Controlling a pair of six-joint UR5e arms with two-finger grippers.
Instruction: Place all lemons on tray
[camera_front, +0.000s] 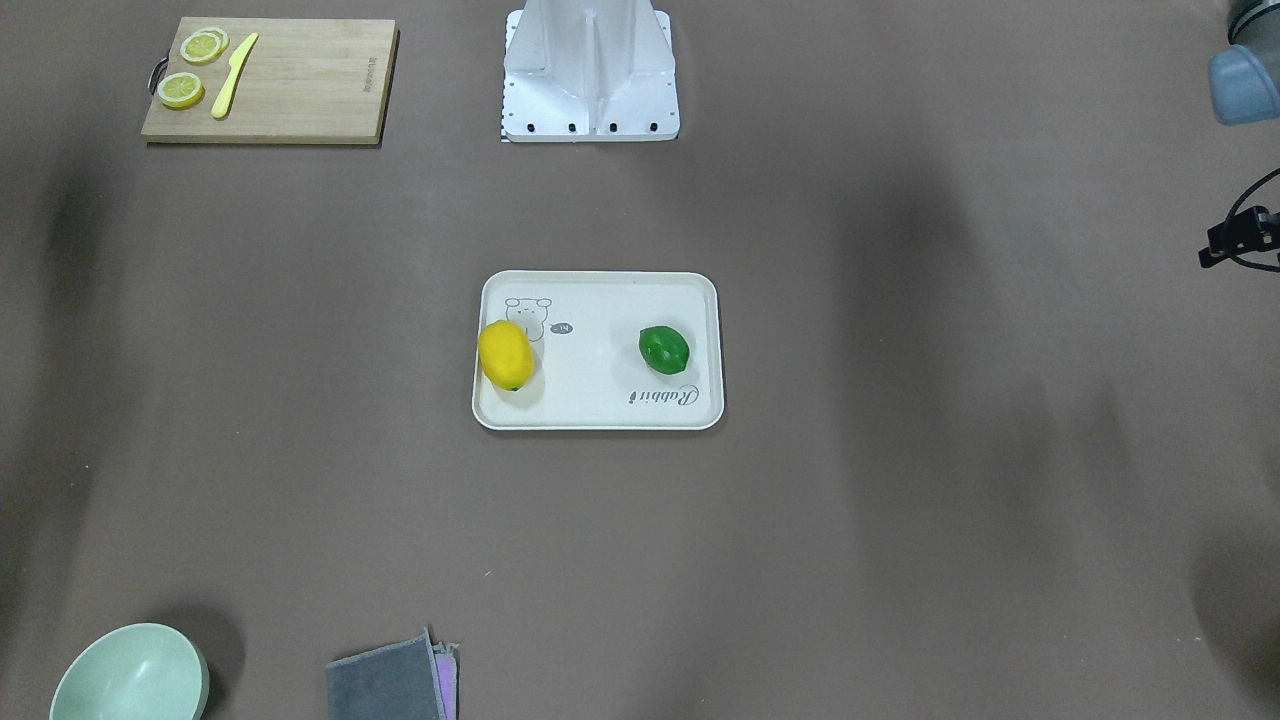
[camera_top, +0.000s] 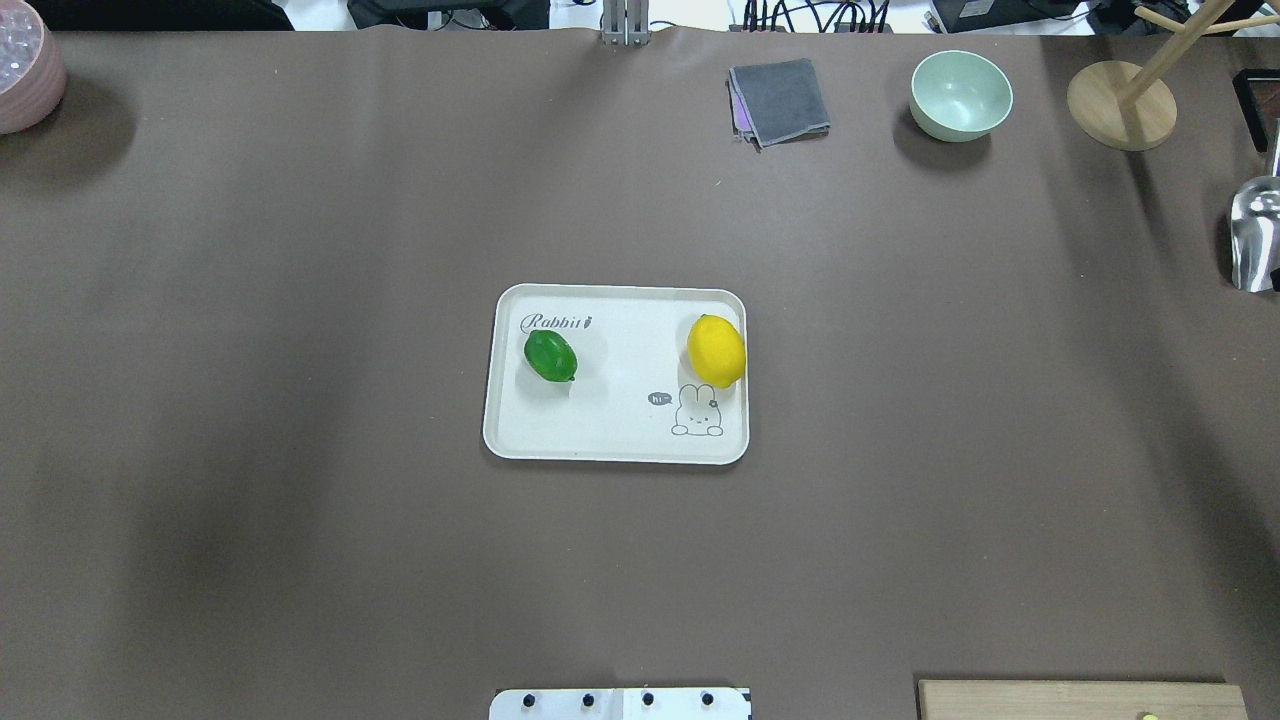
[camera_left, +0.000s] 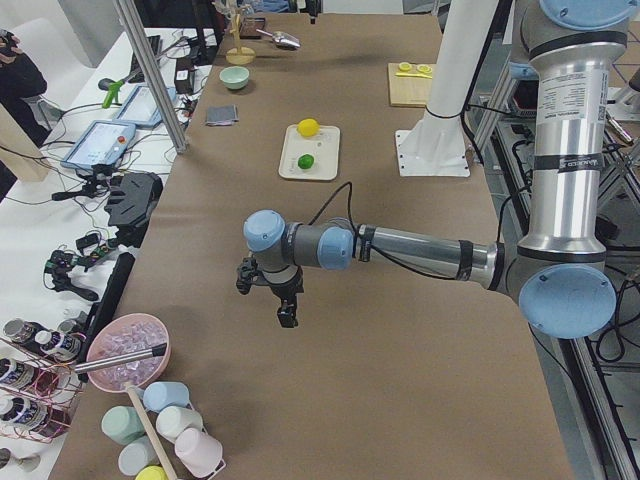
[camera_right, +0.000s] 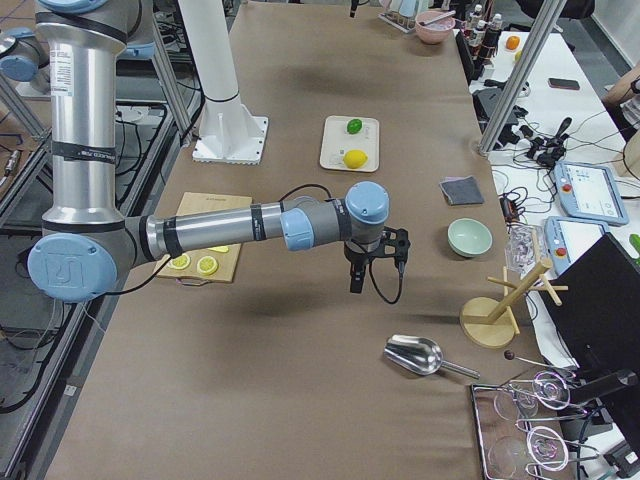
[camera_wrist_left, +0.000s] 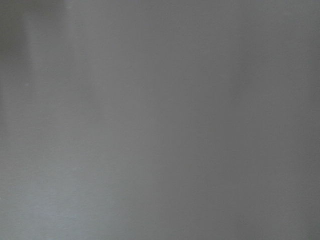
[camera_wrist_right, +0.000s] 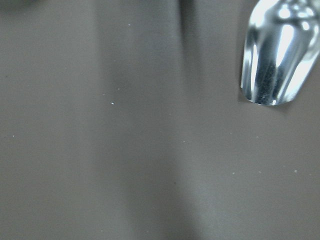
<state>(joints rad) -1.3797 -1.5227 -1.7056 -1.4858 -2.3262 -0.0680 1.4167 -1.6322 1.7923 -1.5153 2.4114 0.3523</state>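
The cream-white tray (camera_front: 600, 415) lies at the table's middle; it also shows in the overhead view (camera_top: 610, 440). The yellow lemon (camera_front: 505, 354) (camera_top: 716, 350) lies on it by the bear drawing. The green lemon (camera_front: 664, 349) (camera_top: 550, 356) lies on it by the "Rabbit" script. My left gripper (camera_left: 286, 318) hangs over bare table far from the tray, seen clearly only in the exterior left view; I cannot tell if it is open. My right gripper (camera_right: 355, 282) hangs over bare table near the metal scoop (camera_right: 415, 352); I cannot tell its state either.
A wooden cutting board (camera_front: 300, 85) holds lemon slices (camera_front: 181, 90) and a yellow knife (camera_front: 233, 75). A green bowl (camera_top: 960, 95), a grey cloth (camera_top: 780, 100), a wooden stand (camera_top: 1120, 105) and a pink bowl (camera_top: 25, 65) line the far edge.
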